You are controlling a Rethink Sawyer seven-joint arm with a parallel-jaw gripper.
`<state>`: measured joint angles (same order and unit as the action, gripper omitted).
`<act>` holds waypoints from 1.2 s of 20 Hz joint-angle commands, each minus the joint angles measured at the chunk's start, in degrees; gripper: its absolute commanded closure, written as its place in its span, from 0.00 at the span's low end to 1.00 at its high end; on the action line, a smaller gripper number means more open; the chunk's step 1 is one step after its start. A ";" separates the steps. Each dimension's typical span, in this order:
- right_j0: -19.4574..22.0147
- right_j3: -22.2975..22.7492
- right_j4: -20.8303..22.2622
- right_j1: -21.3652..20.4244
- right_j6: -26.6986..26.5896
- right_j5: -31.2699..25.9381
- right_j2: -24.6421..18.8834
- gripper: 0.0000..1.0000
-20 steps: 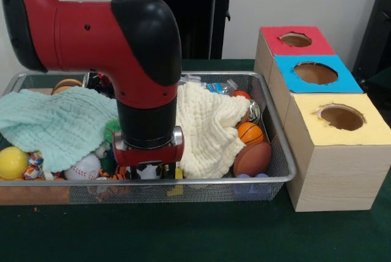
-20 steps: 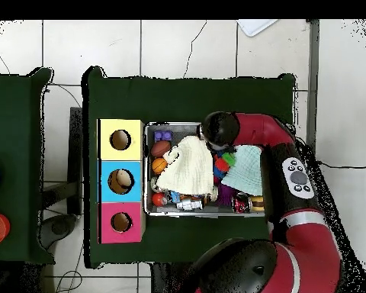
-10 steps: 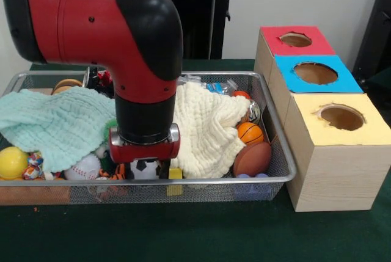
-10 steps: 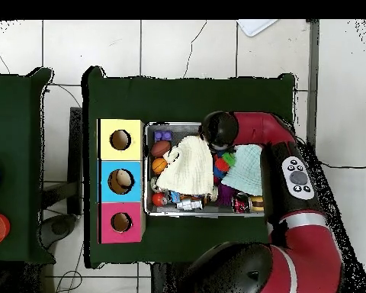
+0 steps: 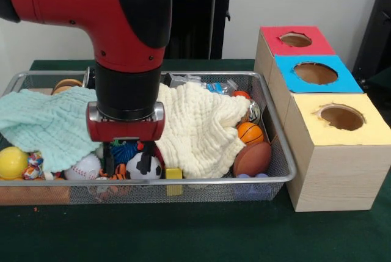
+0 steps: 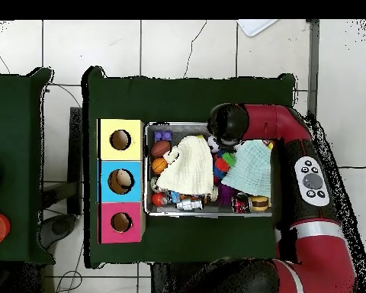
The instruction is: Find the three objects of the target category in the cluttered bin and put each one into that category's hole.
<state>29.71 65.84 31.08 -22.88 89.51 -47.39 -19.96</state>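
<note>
The wire mesh bin (image 5: pixel 281 152) holds balls, toys and two cloths. My gripper (image 5: pixel 127 163) hangs open and empty just above the bin's near edge, its black fingers (image 5: pixel 109 159) either side of a blue spiky ball (image 5: pixel 125 150). A small orange, black-striped bit, perhaps the tiger (image 5: pixel 119 171), lies just below the fingers. The monkey is hidden. The red-surrounded hole (image 5: pixel 295 40) is at the far end of the wooden box (image 5: pixel 330 176). In the overhead view the arm's wrist (image 6: pixel 227 122) hides the gripper; the bin (image 6: pixel 149 169) and the red hole (image 6: pixel 121 222) show.
A mint cloth (image 5: pixel 55 121) and a cream cloth (image 5: pixel 201 127) cover much of the bin. A soccer ball (image 5: pixel 148 167), baseball (image 5: pixel 82 167), yellow ball (image 5: pixel 12 163), mini basketball (image 5: pixel 249 132) and football (image 5: pixel 252 158) lie around. Blue (image 5: pixel 315 72) and yellow (image 5: pixel 342 117) holes adjoin the red one.
The arm has risen and shifted left in the front view. The fingers now show above the toys, and the soccer ball and blue spiky ball are uncovered.
</note>
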 commanded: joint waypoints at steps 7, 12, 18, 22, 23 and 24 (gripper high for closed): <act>2.58 -2.14 2.49 14.14 -5.47 5.33 -0.87 0.00; 1.47 -2.24 2.22 13.40 -4.75 2.46 0.51 0.00; 1.65 2.15 0.61 8.53 -5.80 -3.93 1.23 0.00; 2.50 4.64 0.26 6.84 -6.32 -3.91 1.20 0.00; 2.60 4.77 0.41 6.75 -6.52 -3.86 1.28 0.00; 2.87 4.93 0.43 6.77 -6.58 -3.45 1.22 0.00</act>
<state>30.91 64.20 28.97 -20.87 89.50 -47.45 -20.26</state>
